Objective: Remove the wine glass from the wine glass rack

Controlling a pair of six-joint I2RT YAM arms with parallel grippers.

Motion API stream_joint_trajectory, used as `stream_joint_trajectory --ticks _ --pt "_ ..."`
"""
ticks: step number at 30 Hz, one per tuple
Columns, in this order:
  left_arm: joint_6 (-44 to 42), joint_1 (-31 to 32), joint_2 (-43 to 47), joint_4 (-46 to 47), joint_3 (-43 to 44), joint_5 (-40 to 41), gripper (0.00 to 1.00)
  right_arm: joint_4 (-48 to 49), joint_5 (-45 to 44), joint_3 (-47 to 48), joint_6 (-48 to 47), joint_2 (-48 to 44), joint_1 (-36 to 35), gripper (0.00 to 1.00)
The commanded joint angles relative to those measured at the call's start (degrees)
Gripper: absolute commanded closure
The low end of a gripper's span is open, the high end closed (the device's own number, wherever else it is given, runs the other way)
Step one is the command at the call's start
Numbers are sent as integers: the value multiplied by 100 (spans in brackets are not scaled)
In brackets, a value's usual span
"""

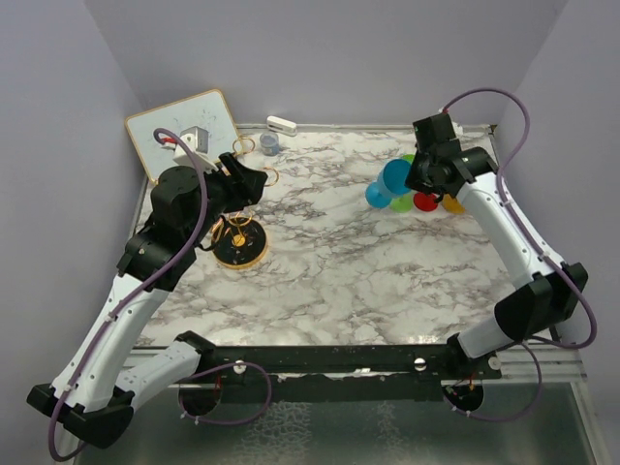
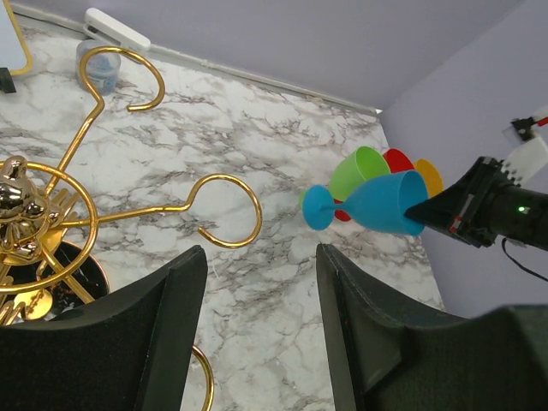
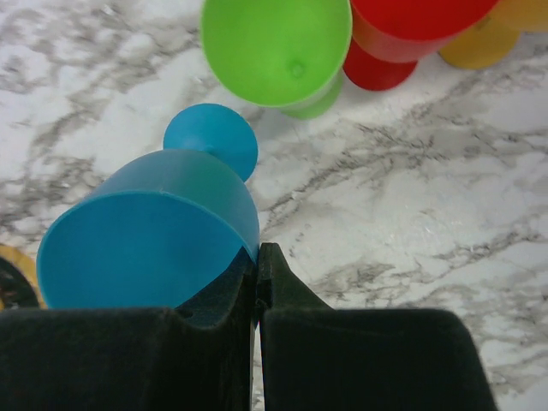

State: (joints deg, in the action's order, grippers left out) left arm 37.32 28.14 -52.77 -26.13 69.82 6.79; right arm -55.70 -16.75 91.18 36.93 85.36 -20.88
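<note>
The gold wire wine glass rack point(image 1: 239, 247) stands at the left on its dark round base; its curly arms point(image 2: 224, 212) show in the left wrist view with no glass on them. My left gripper point(image 1: 254, 182) is open and empty over the rack's right side point(image 2: 261, 317). My right gripper point(image 1: 418, 179) is shut on the rim of a blue wine glass point(image 3: 145, 235) at the far right. The glass lies tilted on its side, foot pointing left point(image 2: 377, 204). I cannot tell if it touches the table.
Green point(image 3: 274, 47), red point(image 3: 411, 26) and yellow point(image 3: 479, 43) glasses are clustered right beside the blue one. A white board point(image 1: 184, 131) leans at the back left. A grey cup point(image 1: 268, 143) and a white object point(image 1: 282, 124) sit by the back wall.
</note>
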Motion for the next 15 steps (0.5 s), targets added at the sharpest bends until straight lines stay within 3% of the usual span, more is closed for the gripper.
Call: stream_joint_trajectory --ticks 1,15 --pt "-105 7 9 221 -5 -88 44 -787 -548 -159 287 210 30 99" --pt "-188 7 -13 169 -90 33 44 -1170 -574 -356 1089 774 782 99"
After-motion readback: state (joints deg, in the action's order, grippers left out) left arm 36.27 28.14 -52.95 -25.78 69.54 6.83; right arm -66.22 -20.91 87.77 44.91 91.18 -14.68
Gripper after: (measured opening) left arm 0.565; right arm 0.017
